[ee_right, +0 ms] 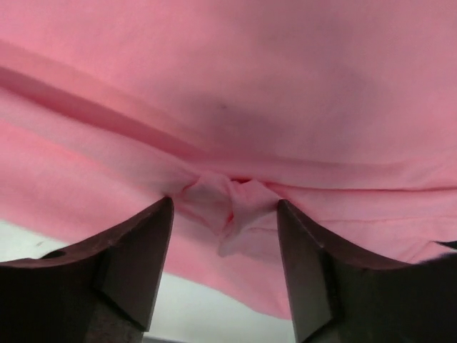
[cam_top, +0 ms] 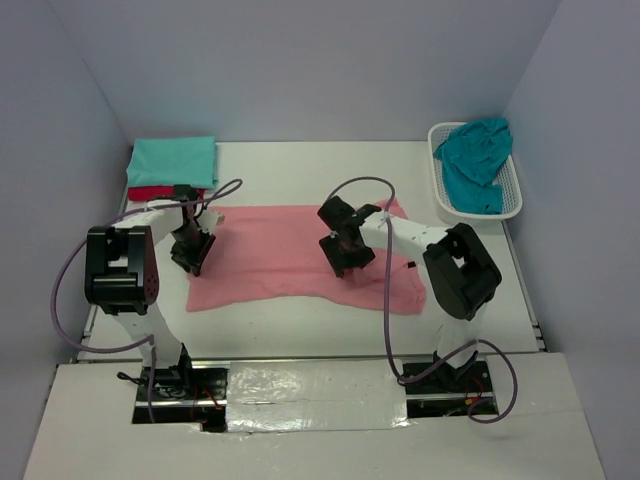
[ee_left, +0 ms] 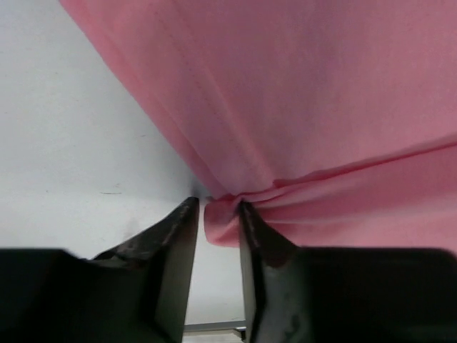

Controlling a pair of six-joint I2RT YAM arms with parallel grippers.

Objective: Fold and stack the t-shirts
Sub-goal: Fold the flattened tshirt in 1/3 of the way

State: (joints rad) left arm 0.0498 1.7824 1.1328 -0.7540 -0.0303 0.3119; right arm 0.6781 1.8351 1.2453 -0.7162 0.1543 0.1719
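Observation:
The salmon pink t-shirt (cam_top: 290, 255) lies spread flat mid-table. My left gripper (cam_top: 192, 250) is at its left edge. In the left wrist view the jaws (ee_left: 216, 204) stand narrowly apart around a puckered bit of the pink hem (ee_left: 300, 93), which touches the right finger only. My right gripper (cam_top: 345, 255) is over the shirt's right half, open wide around a small raised pucker of pink cloth (ee_right: 235, 78) that neither finger touches. The mint-teal shirt (cam_top: 172, 158) lies folded on the crimson red one (cam_top: 150, 193) at the back left. The teal-blue shirt (cam_top: 475, 160) is crumpled in the basket.
The white lattice basket (cam_top: 510, 205) stands at the back right against the wall. Grey walls close in the table on the left, back and right. Both arms' purple cables loop over the near half of the table.

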